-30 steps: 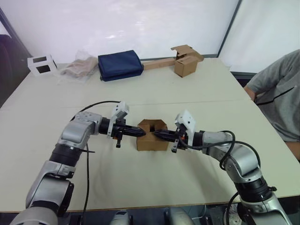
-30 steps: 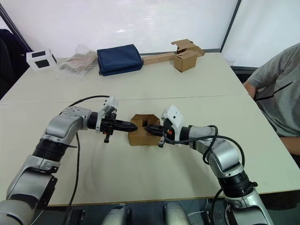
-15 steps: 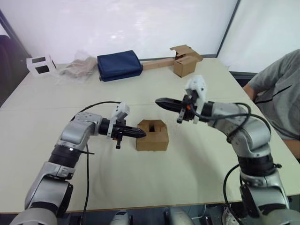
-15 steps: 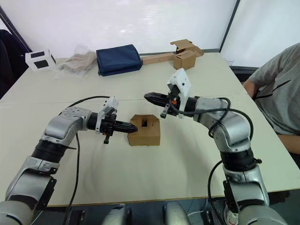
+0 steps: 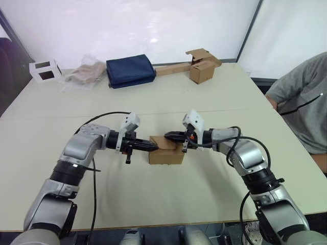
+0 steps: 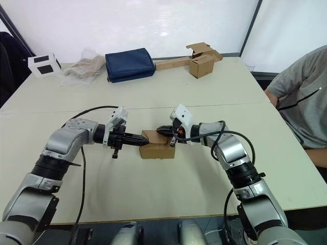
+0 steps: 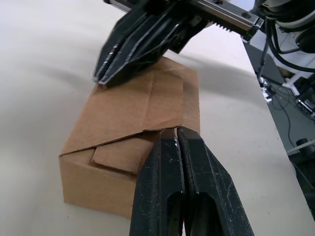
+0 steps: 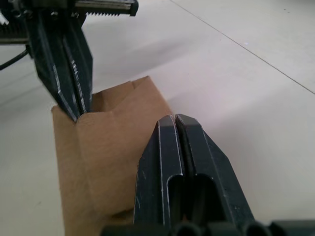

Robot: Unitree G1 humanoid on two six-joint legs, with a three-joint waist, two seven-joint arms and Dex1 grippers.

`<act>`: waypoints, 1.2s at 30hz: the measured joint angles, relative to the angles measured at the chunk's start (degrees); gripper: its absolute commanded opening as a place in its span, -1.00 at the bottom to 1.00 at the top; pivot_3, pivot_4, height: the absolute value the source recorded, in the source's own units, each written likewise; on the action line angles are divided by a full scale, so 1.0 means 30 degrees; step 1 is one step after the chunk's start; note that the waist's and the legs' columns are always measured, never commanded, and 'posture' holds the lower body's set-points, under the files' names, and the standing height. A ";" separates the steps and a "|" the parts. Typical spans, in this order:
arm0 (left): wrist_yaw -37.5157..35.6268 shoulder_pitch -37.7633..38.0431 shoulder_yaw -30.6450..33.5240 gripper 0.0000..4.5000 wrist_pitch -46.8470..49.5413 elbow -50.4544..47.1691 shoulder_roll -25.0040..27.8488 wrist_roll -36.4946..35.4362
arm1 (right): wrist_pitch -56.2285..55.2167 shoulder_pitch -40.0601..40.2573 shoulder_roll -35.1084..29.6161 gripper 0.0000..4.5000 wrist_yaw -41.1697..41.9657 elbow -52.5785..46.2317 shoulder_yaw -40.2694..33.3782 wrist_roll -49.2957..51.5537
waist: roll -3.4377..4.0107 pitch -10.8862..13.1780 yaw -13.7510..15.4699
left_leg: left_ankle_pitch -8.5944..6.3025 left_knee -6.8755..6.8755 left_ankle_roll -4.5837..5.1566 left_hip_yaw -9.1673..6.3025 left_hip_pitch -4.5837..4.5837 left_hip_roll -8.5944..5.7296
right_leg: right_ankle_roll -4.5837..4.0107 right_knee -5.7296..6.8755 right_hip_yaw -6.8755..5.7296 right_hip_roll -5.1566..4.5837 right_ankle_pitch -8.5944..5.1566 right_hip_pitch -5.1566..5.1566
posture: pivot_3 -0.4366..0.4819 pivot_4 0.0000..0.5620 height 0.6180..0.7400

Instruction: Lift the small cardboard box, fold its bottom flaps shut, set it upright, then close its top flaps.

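Observation:
The small cardboard box (image 5: pixel 166 154) stands upright at the table's middle. Its top flaps (image 7: pixel 147 101) lie folded down over the opening, one broad panel over a smaller notched one. My left gripper (image 5: pixel 153 146) is shut, with its tip resting on the box's left top edge. My right gripper (image 5: pixel 169 137) is shut too, and its tip presses on the top flaps from the right. In the left wrist view, my left gripper (image 7: pixel 175 132) touches the flap seam while the right gripper (image 7: pixel 106 78) pushes on the far panel. The bottom flaps are hidden under the box.
At the table's back lie a blue bag (image 5: pixel 130 70), a crumpled plastic bag (image 5: pixel 83 75), a white cube frame (image 5: pixel 45 70) and another brown box (image 5: pixel 202 70) joined to a long cardboard strip. A person in a grey shirt (image 5: pixel 306 97) sits at the right edge.
My right gripper rose from the box's right side, swung above it, then came down onto the top. The open hole in the top is now covered by a flap. The left gripper barely moved.

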 measured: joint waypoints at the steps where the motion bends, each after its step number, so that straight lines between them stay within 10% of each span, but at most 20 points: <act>1: 0.0004 -0.0034 0.0098 -0.97 0.0020 0.0027 0.0046 -0.0065 | -0.0021 0.0101 -0.0009 -1.00 -0.0008 -0.0141 -0.0024 -0.0088 | 0.0000 0.0000 0.0002 | 0.0000 0.0001 0.0000 0.0001 0.0000 -0.0001 | 0.0000 0.0000 0.0000 -0.0001 0.0000 0.0000 | -0.05 -0.47 1.00; 36: -0.0315 -0.3590 -0.0812 -0.97 -0.4782 0.6782 -0.3833 0.2228 | 0.8145 0.3017 -0.0466 -1.00 -0.3045 -0.7969 -0.0822 0.3390 | -0.0003 -0.0002 0.0033 | 0.0000 0.0010 0.0000 -0.0003 -0.0015 -0.0005 | 0.0001 0.0007 -0.0002 0.0000 0.0000 -0.0011 | -0.05 -0.47 1.00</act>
